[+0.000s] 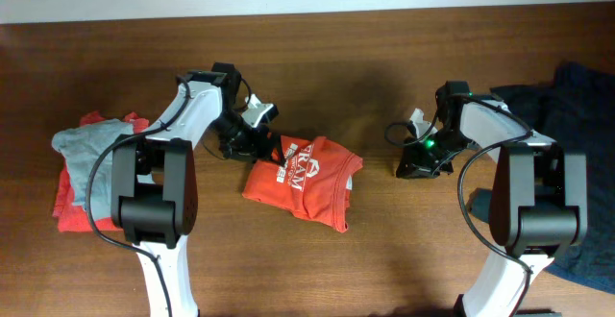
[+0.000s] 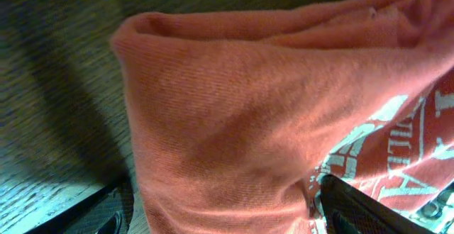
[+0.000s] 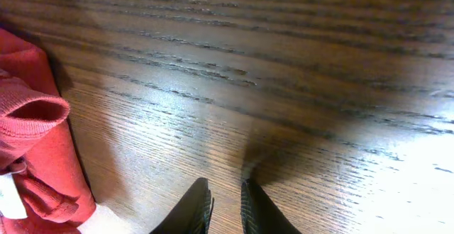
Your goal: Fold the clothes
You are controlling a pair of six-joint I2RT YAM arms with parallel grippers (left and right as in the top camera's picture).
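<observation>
A navy garment lies at the bench's right edge and a grey-and-red pile at its left. The red-orange shirt sits mid-bench. The left pincer gapes wide astride its fold. The right pincer, closed on nothing, hangs over bare wood.

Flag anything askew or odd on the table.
The orange T-shirt lies crooked in the middle, half folded, with its edges rumpled. Left, a grey garment sits bunched on a red one. Right, dark blue clothes lie in a loose heap. Nothing looks damaged.
</observation>
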